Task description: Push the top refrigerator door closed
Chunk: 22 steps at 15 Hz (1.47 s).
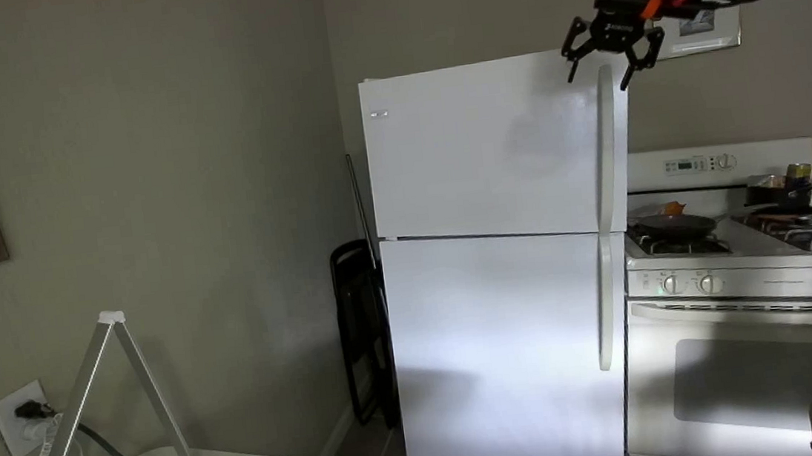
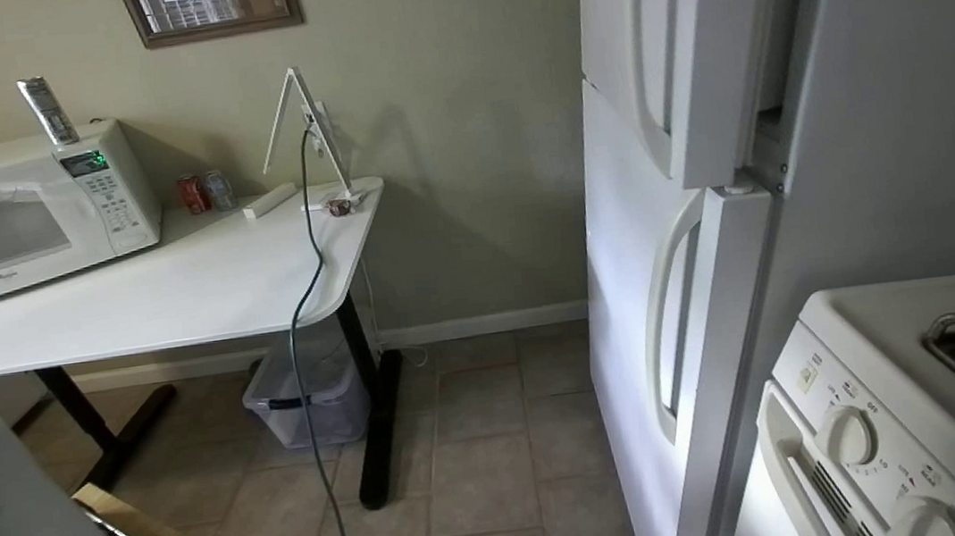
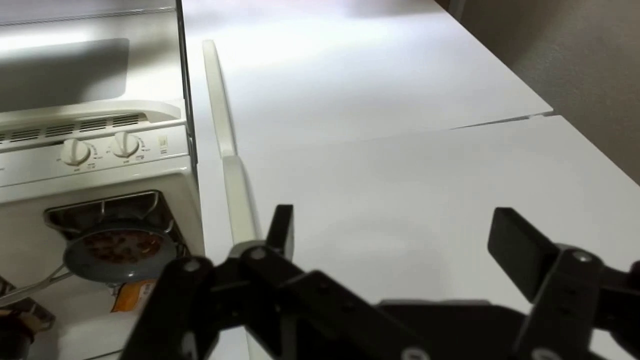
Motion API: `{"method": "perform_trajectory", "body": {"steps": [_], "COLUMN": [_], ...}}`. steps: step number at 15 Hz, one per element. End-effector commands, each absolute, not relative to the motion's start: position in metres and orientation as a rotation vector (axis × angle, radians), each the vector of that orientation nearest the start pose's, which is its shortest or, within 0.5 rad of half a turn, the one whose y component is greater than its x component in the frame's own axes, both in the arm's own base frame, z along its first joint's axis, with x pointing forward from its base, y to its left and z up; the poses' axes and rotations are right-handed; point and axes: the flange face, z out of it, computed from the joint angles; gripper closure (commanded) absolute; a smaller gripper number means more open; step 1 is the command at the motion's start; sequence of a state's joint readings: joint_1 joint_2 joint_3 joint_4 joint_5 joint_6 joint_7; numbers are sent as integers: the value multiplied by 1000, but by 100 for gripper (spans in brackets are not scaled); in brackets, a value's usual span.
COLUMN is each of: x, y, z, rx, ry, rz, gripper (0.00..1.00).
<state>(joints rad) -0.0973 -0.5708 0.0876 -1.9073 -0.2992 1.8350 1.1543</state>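
The top refrigerator door (image 1: 481,154) is white with a long vertical handle (image 1: 605,149) on its right side. It sits above the lower door (image 1: 498,338). In an exterior view the top door (image 2: 709,53) shows edge-on, with a narrow dark gap between it and the refrigerator body; the lower door (image 2: 624,287) looks shut. My gripper (image 1: 598,77) is open and empty, fingers pointing down, in front of the top door's upper right corner near the handle. In the wrist view the gripper (image 3: 393,225) spans the top door's face (image 3: 400,175). Whether it touches the door I cannot tell.
A stove (image 1: 752,262) with a pan (image 1: 676,226) stands right beside the refrigerator. A white table (image 2: 175,293) holds a microwave (image 2: 13,213) and a folding lamp (image 2: 317,124). A dark cable (image 2: 304,324) hangs to the floor. A picture frame (image 1: 700,36) hangs behind the arm.
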Motion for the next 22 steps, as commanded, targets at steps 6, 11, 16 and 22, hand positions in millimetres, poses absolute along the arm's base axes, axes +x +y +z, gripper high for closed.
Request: {"method": "perform_trajectory", "body": {"steps": [6, 11, 16, 22], "x": [430, 455, 462, 465], "y": [-84, -122, -140, -143], "z": [715, 711, 703, 701], "rx": [-2588, -2608, -2630, -2642], "ry": [1555, 1399, 1397, 1395], "rz": [-1164, -1339, -1342, -1337], "gripper": [0, 0, 0, 0]}}
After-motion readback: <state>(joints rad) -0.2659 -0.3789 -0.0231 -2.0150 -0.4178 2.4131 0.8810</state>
